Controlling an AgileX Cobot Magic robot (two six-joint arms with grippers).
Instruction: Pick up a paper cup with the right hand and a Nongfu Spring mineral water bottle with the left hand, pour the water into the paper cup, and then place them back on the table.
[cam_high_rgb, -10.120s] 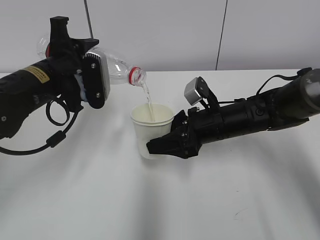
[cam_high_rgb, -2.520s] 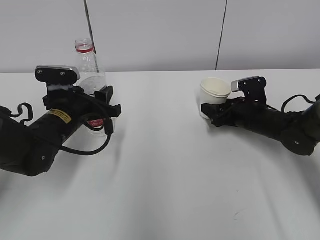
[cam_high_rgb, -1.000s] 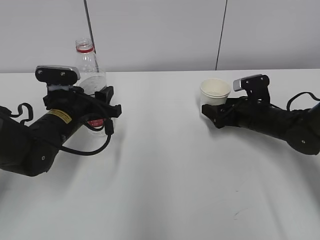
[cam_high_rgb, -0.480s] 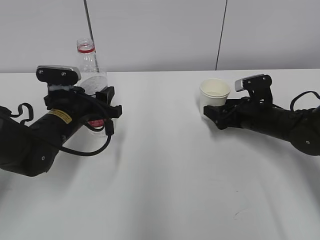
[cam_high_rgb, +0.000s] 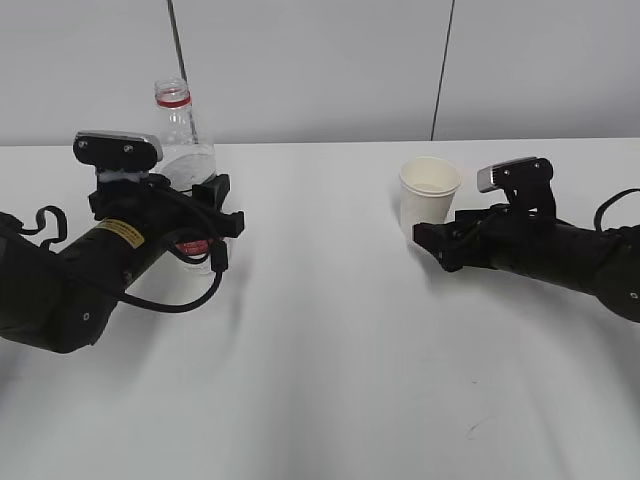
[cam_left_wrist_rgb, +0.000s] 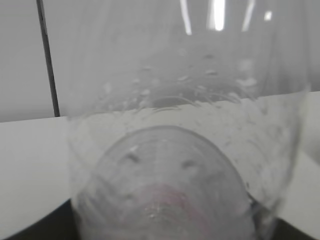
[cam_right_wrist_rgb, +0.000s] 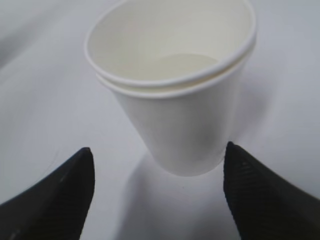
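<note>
Paper cup (cam_right_wrist_rgb: 172, 95) stood upright on table (cam_high_rgb: 330, 400), straight ahead of right hand (cam_high_rgb: 432, 243), its fingers spread wide, not touching.

Nongfu Spring mineral water bottle (cam_high_rgb: 182, 130) upright at left hand (cam_high_rgb: 205, 218); gripped by its fingers.

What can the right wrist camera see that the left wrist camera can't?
Only the right wrist view shows the paper cup, standing free on the table between the open right hand's fingertips. Only the left wrist view shows the Nongfu Spring mineral water bottle, very close up. Both show the white tabletop.
</note>
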